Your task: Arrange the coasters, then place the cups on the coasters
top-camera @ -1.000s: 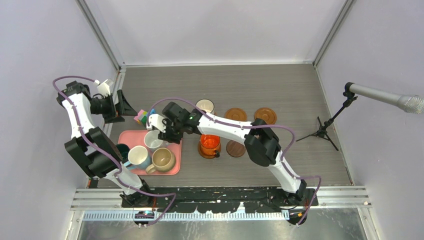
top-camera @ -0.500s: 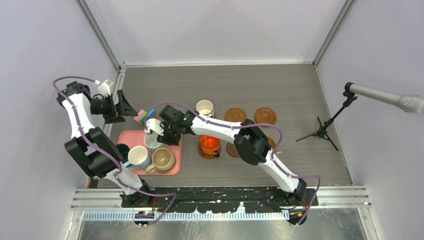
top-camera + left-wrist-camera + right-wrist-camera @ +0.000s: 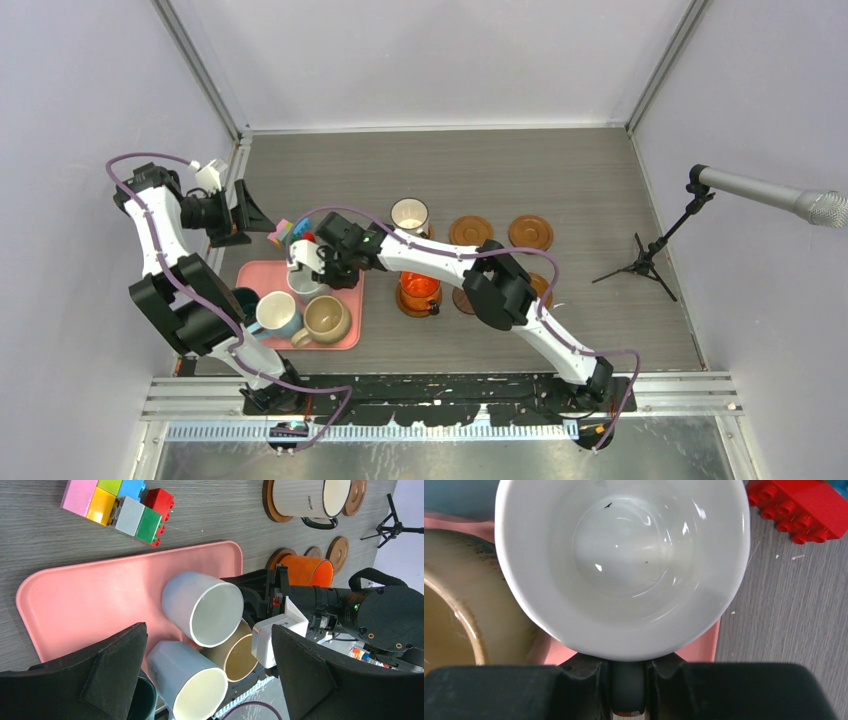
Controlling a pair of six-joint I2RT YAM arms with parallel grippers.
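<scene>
1. Well, the left hand [image 3: 253,212] hangs spread wide over the counter [image 3: 560,170] beyond the pink tray [image 3: 100,595], holding nothing. It only matters if it drifts in.
2. The right hand [image 3: 628,672] is clamped on the white cup [image 3: 621,565], which stands on the tray just beside the tan cup [image 3: 454,615]. That narrow pinch could let it swing or nudge its neighbour.
3. Carried low towards the bare coasters [image 3: 471,229], it might clip the orange cup [image 3: 420,285].
</scene>
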